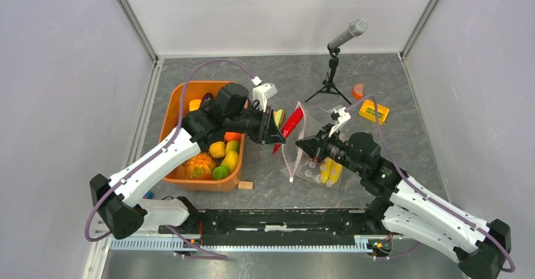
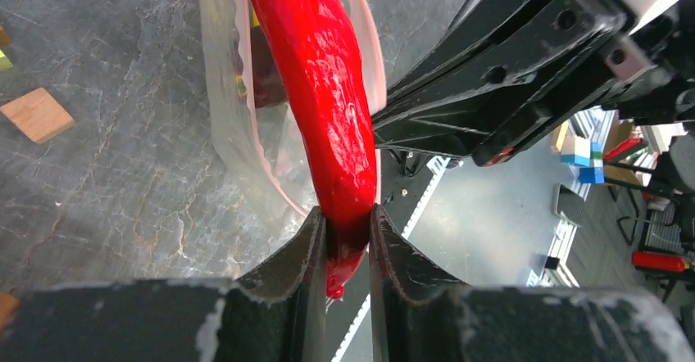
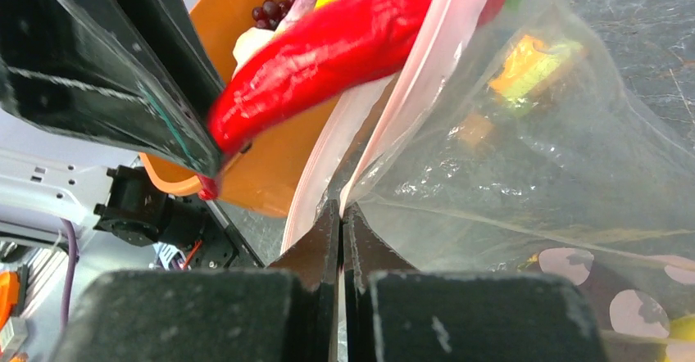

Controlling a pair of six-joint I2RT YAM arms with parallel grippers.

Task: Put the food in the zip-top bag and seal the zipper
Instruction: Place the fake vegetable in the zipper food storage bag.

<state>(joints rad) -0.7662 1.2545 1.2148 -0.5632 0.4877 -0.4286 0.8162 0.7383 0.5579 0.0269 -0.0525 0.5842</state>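
My left gripper [image 1: 277,135] is shut on the tip end of a red toy pepper [image 1: 291,122], part of the food. The pepper [image 2: 328,92] points into the open mouth of the clear zip-top bag [image 1: 315,149]. My right gripper [image 1: 301,144] is shut on the bag's mouth edge at the pink zipper strip [image 3: 426,59] and holds it up. In the right wrist view the pepper [image 3: 328,51] crosses over the pink strip. Yellow food pieces [image 1: 331,170] lie inside the bag. More food [image 1: 217,156] fills the orange tub [image 1: 173,112].
A microphone on a small tripod [image 1: 340,39] stands at the back. A yellow block [image 1: 373,111] and an orange piece [image 1: 358,90] lie at the back right. A small wooden block [image 1: 245,185] lies in front of the tub. Walls enclose the table.
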